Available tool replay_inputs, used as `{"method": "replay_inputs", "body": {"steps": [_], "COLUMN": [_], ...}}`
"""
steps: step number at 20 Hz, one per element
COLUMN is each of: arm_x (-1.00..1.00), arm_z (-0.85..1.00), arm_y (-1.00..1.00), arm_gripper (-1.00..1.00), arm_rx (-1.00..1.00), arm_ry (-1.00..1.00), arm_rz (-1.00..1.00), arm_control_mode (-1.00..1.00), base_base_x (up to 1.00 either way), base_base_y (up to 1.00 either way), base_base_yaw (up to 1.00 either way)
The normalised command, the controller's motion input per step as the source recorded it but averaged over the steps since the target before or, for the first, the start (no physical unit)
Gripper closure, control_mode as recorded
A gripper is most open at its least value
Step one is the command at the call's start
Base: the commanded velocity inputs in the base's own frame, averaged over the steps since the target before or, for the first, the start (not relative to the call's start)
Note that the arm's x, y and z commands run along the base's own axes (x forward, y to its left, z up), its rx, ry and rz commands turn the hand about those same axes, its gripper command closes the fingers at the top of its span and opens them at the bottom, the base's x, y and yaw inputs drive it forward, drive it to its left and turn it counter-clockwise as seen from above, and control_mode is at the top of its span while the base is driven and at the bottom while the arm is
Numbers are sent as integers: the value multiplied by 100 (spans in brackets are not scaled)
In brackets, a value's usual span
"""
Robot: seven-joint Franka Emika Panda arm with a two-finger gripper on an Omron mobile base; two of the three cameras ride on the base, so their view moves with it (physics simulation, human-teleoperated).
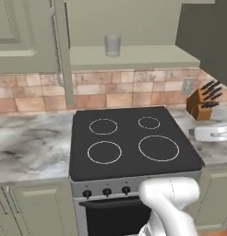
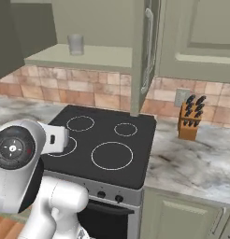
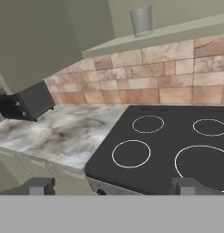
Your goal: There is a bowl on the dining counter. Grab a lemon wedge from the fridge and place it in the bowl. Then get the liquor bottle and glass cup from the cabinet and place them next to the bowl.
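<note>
**Reaching for the cup in the open cabinet**

Left base view: the glass cup (image 1: 112, 45) stands alone on the cabinet (image 1: 134, 57) shelf above the stove (image 1: 134, 143), doors swung open.

Right base view: the cup stands well beyond the arm, left of the open door (image 2: 147, 51).

Hand view: the gripper (image 3: 111, 185) has its fingers wide apart and empty, high in front of the stove. Fetching the cup looks to be the step in hand; the next move calls for a reach forward to the cup.
</note>
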Motion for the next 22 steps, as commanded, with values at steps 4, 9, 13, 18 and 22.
{"method": "replay_inputs", "body": {"steps": [4,9,13,18,22], "arm_x": [0,0,0,0,20], "arm_z": [0,0,0,0,1], "arm_y": [0,0,0,0,10], "arm_gripper": [-100,-100,-100,-100,-100], "arm_rx": [0,0,0,0,-3], "arm_ry": [0,0,0,0,-4], "arm_rz": [0,0,0,0,10], "arm_control_mode": [100,100,100,100,-100], "base_base_x": [78,66,48,29,20], "base_base_y": [43,56,30,21,15], "base_base_yaw": [-34,-28,-14,5,5]}}
